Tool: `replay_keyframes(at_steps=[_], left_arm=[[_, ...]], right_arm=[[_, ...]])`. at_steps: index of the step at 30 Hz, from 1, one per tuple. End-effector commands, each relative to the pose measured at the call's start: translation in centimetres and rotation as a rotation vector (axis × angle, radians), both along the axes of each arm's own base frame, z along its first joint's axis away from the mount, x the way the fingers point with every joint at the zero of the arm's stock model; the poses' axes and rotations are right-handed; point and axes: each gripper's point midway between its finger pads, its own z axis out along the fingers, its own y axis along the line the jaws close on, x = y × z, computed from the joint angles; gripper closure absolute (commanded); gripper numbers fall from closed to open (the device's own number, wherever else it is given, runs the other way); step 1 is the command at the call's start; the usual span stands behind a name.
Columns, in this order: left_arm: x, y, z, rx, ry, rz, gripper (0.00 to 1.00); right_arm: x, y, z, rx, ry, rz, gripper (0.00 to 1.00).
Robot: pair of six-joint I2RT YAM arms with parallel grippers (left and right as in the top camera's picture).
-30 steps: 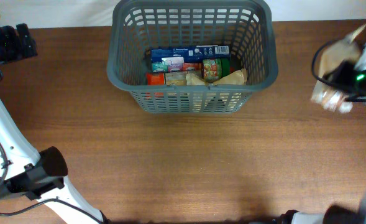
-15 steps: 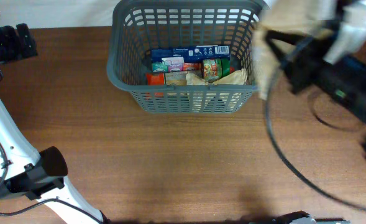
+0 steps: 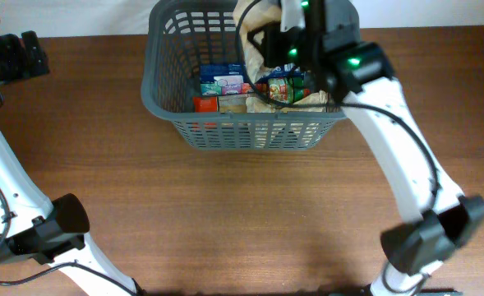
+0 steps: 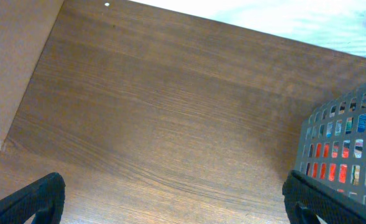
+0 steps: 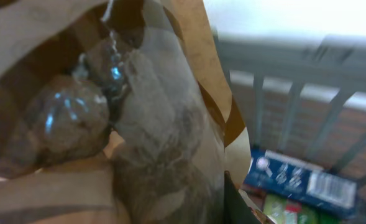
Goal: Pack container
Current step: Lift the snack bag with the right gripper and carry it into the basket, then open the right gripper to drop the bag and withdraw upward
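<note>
The dark grey slotted basket point(image 3: 154, 89) stands at the table's far middle; it also shows in the left wrist view point(image 4: 347, 140) and the right wrist view point(image 5: 282, 93). Inside lie a blue box point(image 3: 229, 72), a green pack point(image 3: 284, 87), a red item point(image 3: 204, 104) and a tan bag point(image 3: 309, 102). My right gripper point(image 3: 289, 39) is shut on a brown paper bag with a clear window point(image 3: 254, 29) and holds it over the basket's far middle part; the bag fills the right wrist view point(image 5: 108, 124). My left gripper point(image 3: 13, 56) is open and empty at the far left.
Bare wooden table point(image 3: 250, 214) spreads in front of the basket. The left arm's base point(image 3: 57, 226) sits at the front left and the right arm's base point(image 3: 426, 234) at the front right. The left wrist view shows the table's left edge point(image 4: 43, 50).
My right arm has swung left from the table's right side, carrying the paper bag over the basket. The left arm has not moved.
</note>
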Motion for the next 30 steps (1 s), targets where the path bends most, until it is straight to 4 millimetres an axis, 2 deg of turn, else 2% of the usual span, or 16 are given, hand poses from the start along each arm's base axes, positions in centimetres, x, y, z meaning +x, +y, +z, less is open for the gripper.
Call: replay_keyframes(at_steps=[1, 5, 7, 8, 9, 11, 13, 16, 19, 21, 23, 27, 30], left_arm=[[-0.1, 0.1, -0.1, -0.006, 0.001, 0.010, 0.01], [-0.1, 0.1, -0.1, -0.006, 0.001, 0.010, 0.01], [-0.1, 0.1, -0.1, -0.006, 0.001, 0.010, 0.01], [-0.1, 0.1, -0.1, -0.006, 0.001, 0.010, 0.01], [-0.1, 0.1, -0.1, -0.006, 0.001, 0.010, 0.01], [-0.1, 0.1, -0.1, -0.006, 0.001, 0.010, 0.01], [-0.1, 0.1, -0.1, -0.006, 0.001, 0.010, 0.01], [-0.1, 0.1, -0.1, -0.006, 0.001, 0.010, 0.01], [-0.1, 0.1, -0.1, -0.006, 0.001, 0.010, 0.01], [-0.1, 0.1, -0.1, -0.006, 0.001, 0.010, 0.01], [-0.1, 0.1, -0.1, -0.006, 0.001, 0.010, 0.01], [-0.1, 0.1, -0.1, -0.006, 0.001, 0.010, 0.01], [-0.1, 0.1, -0.1, -0.006, 0.001, 0.010, 0.01]], right_arm=[[0.1, 1.9, -3.2, 0.029, 0.086, 0.058, 0.83], [-0.3, 3.2, -8.1, -0.007, 0.210, 0.087, 0.83], [-1.0, 3.7, -9.8, -0.032, 0.258, 0.101, 0.82], [-1.3, 3.8, -10.4, -0.046, 0.277, 0.105, 0.79], [-1.7, 3.9, -10.9, -0.063, 0.288, 0.120, 0.71], [-2.5, 4.0, -11.4, -0.103, 0.297, 0.156, 0.41], [-3.3, 3.9, -11.5, -0.129, 0.303, 0.178, 0.22], [-4.0, 3.0, -11.0, -0.154, 0.316, 0.165, 0.09], [-4.4, 2.2, -9.3, -0.150, 0.297, 0.151, 0.06], [-4.4, 1.7, -7.5, -0.136, 0.264, 0.142, 0.00], [-4.4, 1.1, -5.3, -0.123, 0.218, 0.127, 0.01], [-4.6, -0.8, 0.1, -0.085, 0.107, 0.088, 0.01], [-4.7, -3.8, 4.9, -0.070, 0.000, 0.012, 0.01]])
